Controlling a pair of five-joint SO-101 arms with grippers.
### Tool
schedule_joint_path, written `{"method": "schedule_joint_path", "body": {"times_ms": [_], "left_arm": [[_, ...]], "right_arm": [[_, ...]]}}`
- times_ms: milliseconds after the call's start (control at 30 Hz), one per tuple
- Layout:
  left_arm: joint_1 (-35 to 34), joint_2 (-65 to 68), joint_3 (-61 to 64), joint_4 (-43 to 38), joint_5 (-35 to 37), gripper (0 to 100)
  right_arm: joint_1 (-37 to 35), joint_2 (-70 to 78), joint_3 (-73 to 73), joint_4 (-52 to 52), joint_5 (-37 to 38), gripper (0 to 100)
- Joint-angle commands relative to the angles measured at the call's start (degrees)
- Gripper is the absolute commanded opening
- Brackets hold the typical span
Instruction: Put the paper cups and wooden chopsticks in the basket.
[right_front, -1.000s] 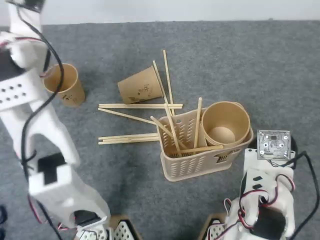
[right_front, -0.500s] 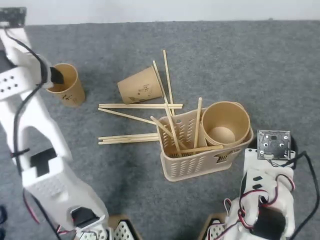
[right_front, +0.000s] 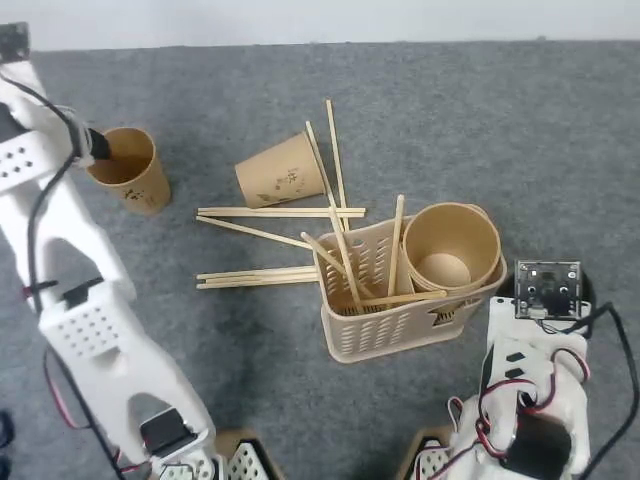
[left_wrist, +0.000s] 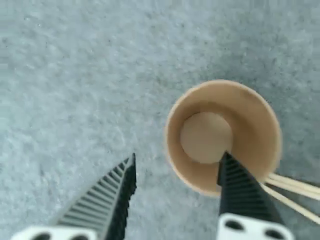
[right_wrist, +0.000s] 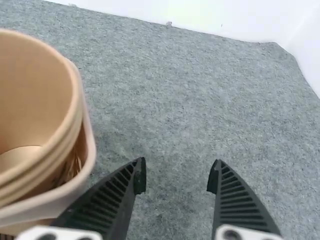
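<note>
An upright paper cup (right_front: 130, 168) stands at the far left. My left gripper (right_front: 96, 146) is at its rim, open. From the left wrist the cup (left_wrist: 222, 132) shows from above, with one finger (left_wrist: 239, 187) over its mouth and the other (left_wrist: 107, 200) outside it; the left gripper (left_wrist: 178, 157) straddles the wall. A second cup (right_front: 282, 172) lies on its side mid-table. The basket (right_front: 385, 330) holds stacked cups (right_front: 450, 245) and several chopsticks (right_front: 345, 260). More chopsticks (right_front: 280, 212) lie loose to its left. My right gripper (right_wrist: 178, 164) hangs open over carpet beside the stacked cups (right_wrist: 35, 115).
Grey carpet covers the table; a white wall runs along the far edge. The right arm's wrist is just right of the basket. Loose chopsticks (right_front: 255, 277) fan out between the lying cup and the basket. The far right is open carpet.
The left arm has come down, and its dark fingertip is now at the upright cup's left rim. Cup and right arm kept still.
</note>
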Motion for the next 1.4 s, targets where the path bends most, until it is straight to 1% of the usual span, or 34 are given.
{"method": "schedule_joint_path", "body": {"times_ms": [0,200,367,400,433,533,600,667,767,900,1033,1167,1233,1367], "left_arm": [[0.18,5.63,-8.31,-1.14,0.88,26],[0.88,14.42,-18.95,-0.44,0.7,26],[1.49,16.79,-20.62,-0.26,0.62,26],[1.67,16.88,-20.53,-0.26,0.62,24],[1.67,16.88,-20.44,-0.26,0.62,22],[2.2,17.05,-20.35,-0.35,0.62,8],[2.64,17.41,-20.18,-0.35,-0.44,1],[3.43,18.11,-19.65,-0.18,-2.9,2],[3.6,19.34,-19.12,0.09,-3.52,4],[3.52,19.87,-19.21,0.18,-3.78,1],[3.6,19.34,-20.09,1.49,-5.27,1],[3.69,16.09,-24.22,5.71,-5.36,1],[3.6,13.63,-25.27,5.71,-5.36,1],[3.6,7.47,-21.32,5.8,-5.36,1]], "right_arm": [[-0.31,-0.22,-0.18,0.13,0.18,20.8],[-0.31,-0.22,-0.18,0.13,0.18,20.8],[-0.31,-0.22,-0.18,0.13,0.18,20.8],[-0.31,-0.22,-0.18,0.13,0.18,20.8],[-0.31,-0.22,-0.18,0.13,0.18,20.8],[-0.31,-0.22,-0.18,0.13,0.18,20.8],[-0.31,-0.22,-0.18,0.13,0.18,20.8],[-0.22,-0.22,-0.18,0.13,0.18,20.8],[-0.13,-0.22,-0.18,0.13,0.18,20.8],[-0.13,-0.22,-0.18,0.13,0.18,20.8],[-0.22,-0.22,-0.18,0.13,0.18,20.8],[-0.31,-0.22,-0.18,0.13,0.18,20.8],[-0.31,-0.22,-0.18,0.13,0.18,20.8],[-0.22,-0.22,-0.18,0.13,0.18,20.8]]}}
